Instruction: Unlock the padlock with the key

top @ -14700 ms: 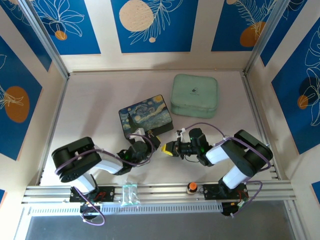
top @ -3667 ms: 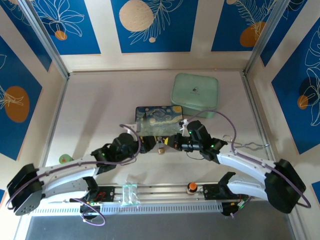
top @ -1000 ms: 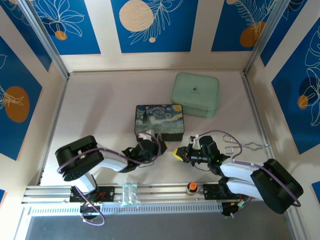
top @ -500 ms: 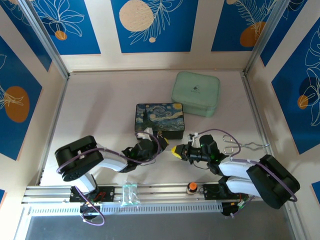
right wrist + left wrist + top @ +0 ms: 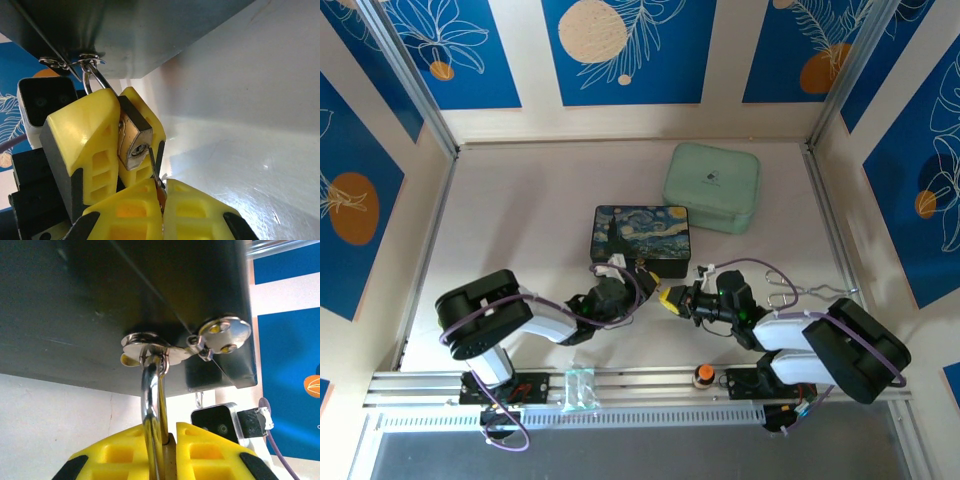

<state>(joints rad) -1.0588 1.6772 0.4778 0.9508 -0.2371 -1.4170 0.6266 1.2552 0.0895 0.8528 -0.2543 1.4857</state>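
the padlock (image 5: 131,142) hangs at the near edge of the dark starry-night box (image 5: 640,230), pinched between the yellow fingers of the left gripper (image 5: 169,442), which is clamped on its brass body. in the left wrist view the body is nearly all hidden between those fingers. its silver shackle (image 5: 152,400) rises out of them and passes through the metal hasp (image 5: 150,342) on the box. the keyhole (image 5: 137,149) faces the right gripper (image 5: 162,200), which is closed on the key (image 5: 154,167). the key's bow is buried between the fingers and only the thin blade shows. the tip reaches the lock's face just right of the keyhole; whether it sits in the slot cannot be made out. from above, lock and key are too small and too covered by both wrists to pick out. no writing is readable on the lock. the green case (image 5: 710,188), far right of the box on the table (image 5: 520,210), carries a small dark logo, too small to read.
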